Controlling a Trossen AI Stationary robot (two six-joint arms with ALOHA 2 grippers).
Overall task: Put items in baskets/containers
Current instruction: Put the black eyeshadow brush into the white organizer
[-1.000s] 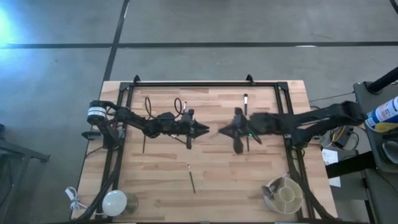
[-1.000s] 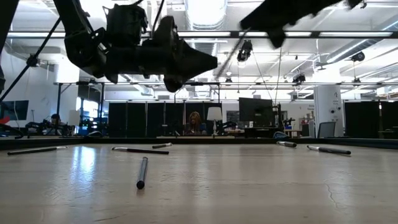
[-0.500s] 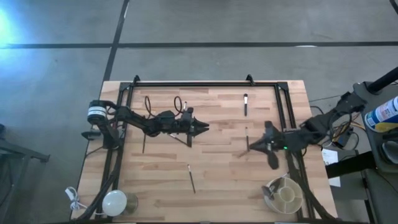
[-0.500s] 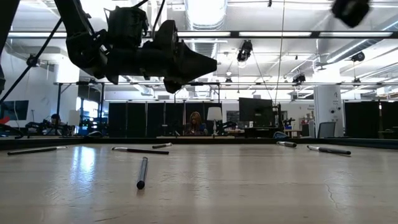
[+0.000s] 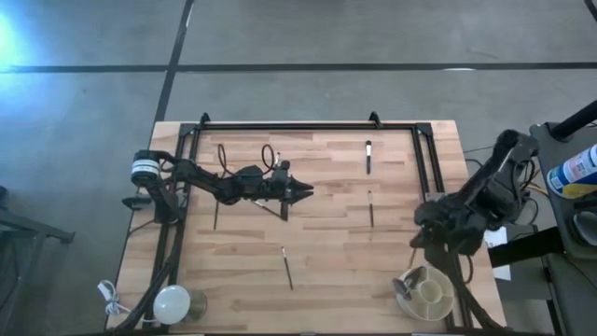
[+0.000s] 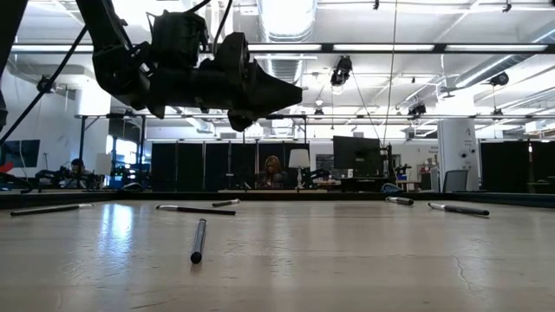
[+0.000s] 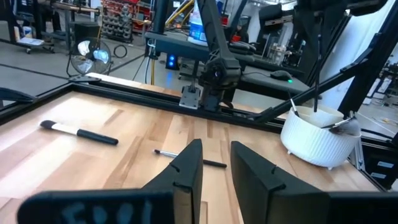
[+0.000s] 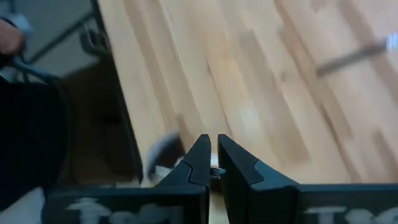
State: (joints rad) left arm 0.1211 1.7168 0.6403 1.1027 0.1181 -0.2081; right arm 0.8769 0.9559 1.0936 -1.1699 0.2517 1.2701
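Right gripper (image 8: 213, 167), pinching a thin, light, stiff brush (image 8: 214, 170) mid-handle, hangs just beside the cream tub (image 5: 427, 292).

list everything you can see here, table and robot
table: one, light wood, under a black frame
loose brushes: six seen from above, dark and thin, scattered mid-table
tub: one, cream, near right corner
brushes in tub: a few, dark
dome: one, white, corded, near left corner
bottle: one, blue, off the table's right
person: one, far in the room
left gripper: open, empty, mid-table
right gripper: shut on held brush, above the tub
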